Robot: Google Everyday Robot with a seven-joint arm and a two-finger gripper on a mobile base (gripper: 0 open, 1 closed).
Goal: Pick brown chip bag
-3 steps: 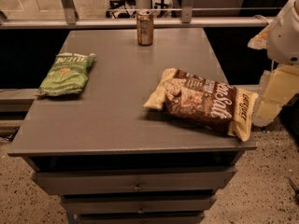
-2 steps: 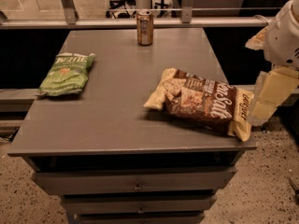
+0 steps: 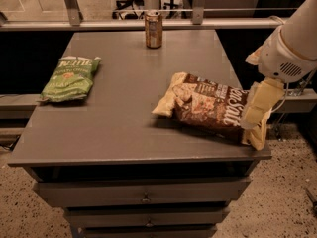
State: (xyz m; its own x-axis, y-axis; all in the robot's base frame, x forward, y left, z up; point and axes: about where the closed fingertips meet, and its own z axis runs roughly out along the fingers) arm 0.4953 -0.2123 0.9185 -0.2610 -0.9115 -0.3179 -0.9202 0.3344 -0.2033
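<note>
The grey table [image 3: 124, 133] is my landmark, a broad flat top with drawers [image 3: 143, 195] below its front edge. My arm [image 3: 292, 43] comes in from beyond the table's right edge, high over its front right corner, the white housing well above the top. The brown chip bag [image 3: 208, 105] lies flat on the table's right front part. Its long axis runs across the table from left to right, slanting a little toward the front edge as it goes right, so one cream end points at the table's middle and the other sits at the right edge near the front corner. The green chip bag [image 3: 70, 78] lies well apart from it on the table's left side, and I leave it alone. My gripper [image 3: 260, 108] hangs at the table's right edge, just over the bag's right-hand end. From this view it overlaps that end, and I cannot tell whether it touches the bag or hovers above it. It is released, and the bag rests on the table top and nothing looks lifted. A can [image 3: 153, 29] stands upright at the table's far edge, clear of my path. As I judge it, almost all of the bag lies to the table-middle side of my gripper, so the coming move calls for reaching leftward along that axis before I close across its narrow width.
</note>
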